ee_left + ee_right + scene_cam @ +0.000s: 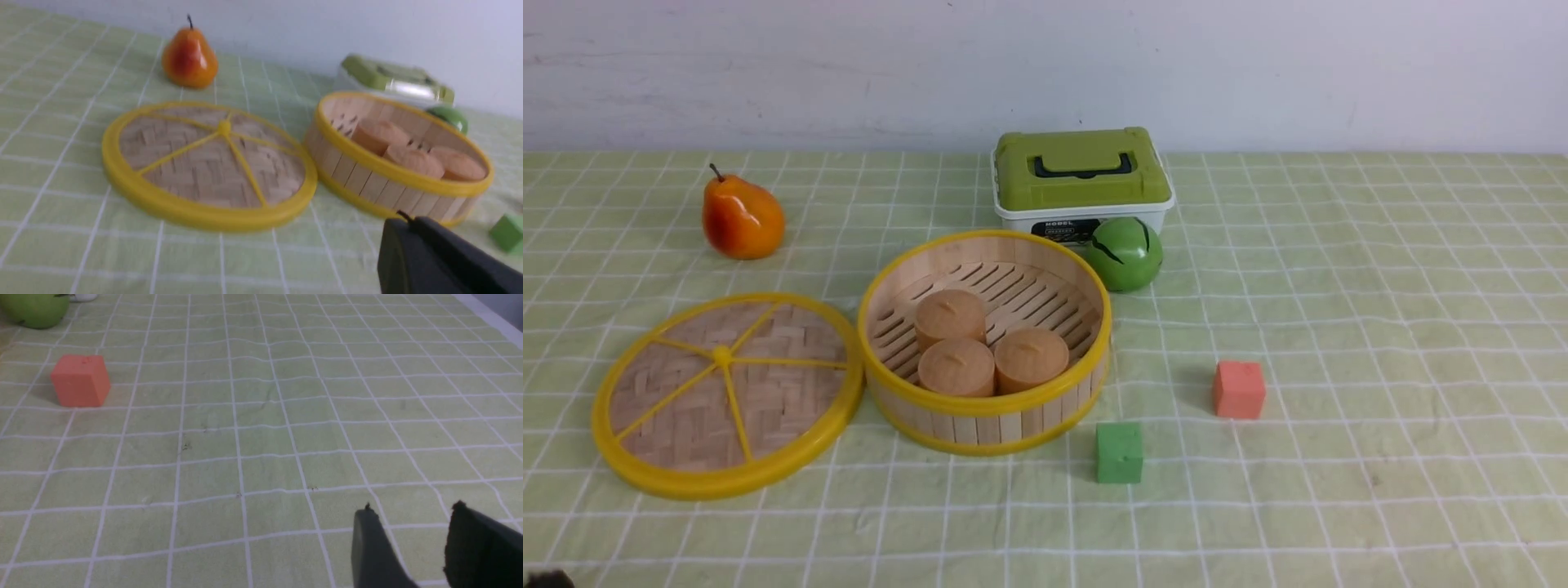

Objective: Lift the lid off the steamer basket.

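Observation:
The lid [727, 408], a woven bamboo disc with a yellow rim and spokes, lies flat on the tablecloth, touching the left side of the steamer basket [980, 406]. The basket is uncovered and holds three tan round buns [956, 367]. The left wrist view shows the lid [208, 171] and the basket [359, 179] side by side. My left gripper [408, 222] is shut and empty, on the near side of the basket and apart from it. My right gripper [412, 510] is open and empty over bare tablecloth. Only the tip of my left gripper shows in the front view.
An orange pear [742, 216] stands at the back left. A white box with a green lid [1082, 175] and a green ball [1125, 253] sit behind the basket. A red cube [1239, 389] and a green cube [1119, 452] lie to its right.

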